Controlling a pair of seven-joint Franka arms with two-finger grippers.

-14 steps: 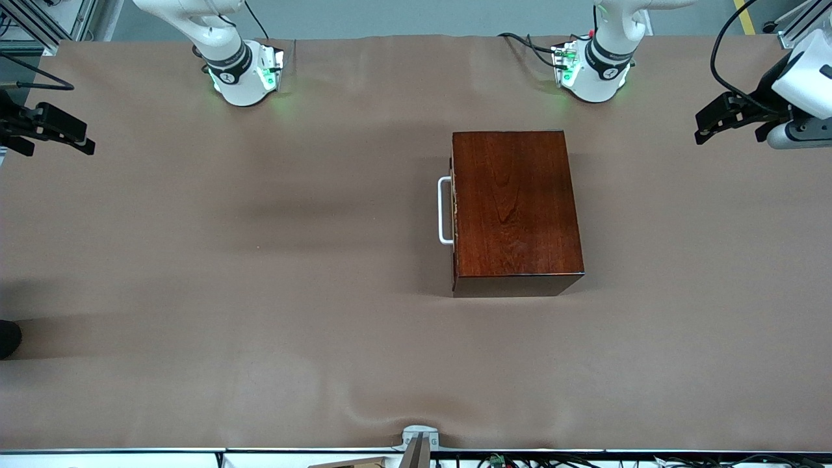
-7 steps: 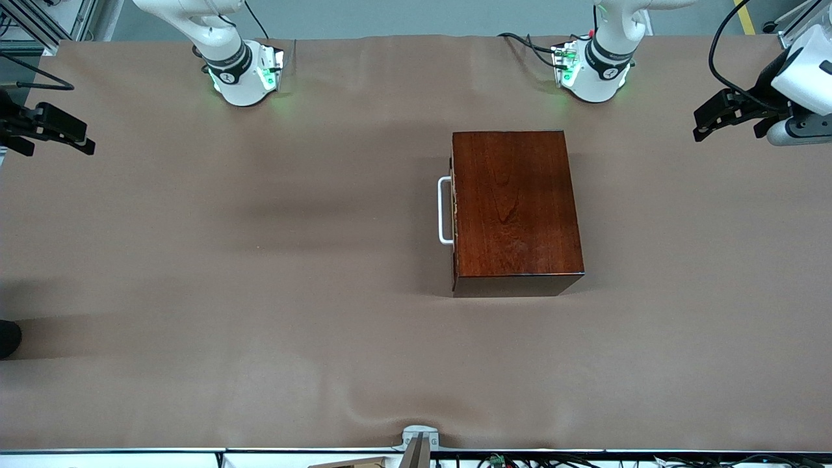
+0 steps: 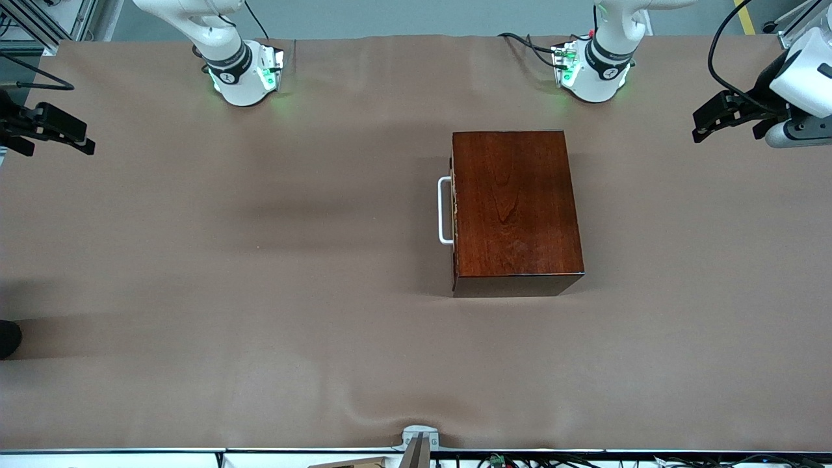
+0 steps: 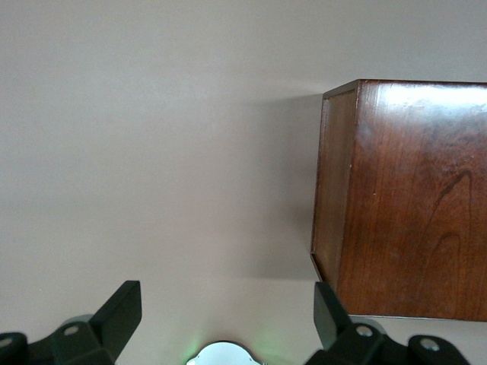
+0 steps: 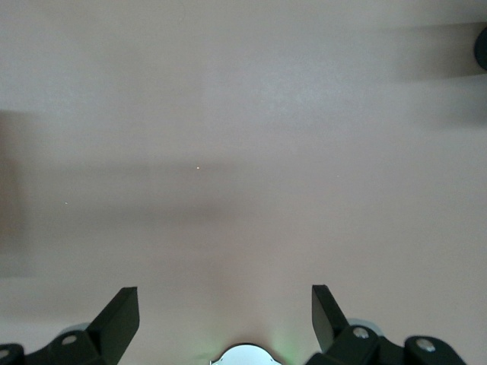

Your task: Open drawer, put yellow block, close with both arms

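Wooden box (image 3: 513, 208) sits on the brown bench (image 3: 260, 260), toward the left arm's end, nearer its base than the front camera. Drawer (image 3: 453, 209) is shut flush, its white handle (image 3: 444, 210) facing the right arm's end. Yellow block not visible in any view. Left gripper (image 3: 712, 123) is up in the air over the bench edge at the left arm's end, well apart from the box; its jaws are apart with nothing between them, and the left wrist view shows both fingers (image 4: 114, 312) spread with a corner of the box past them. Right gripper (image 3: 62, 130) hangs over the bench edge at the right arm's end, jaws apart, empty, bare bench under its fingers (image 5: 118, 315).
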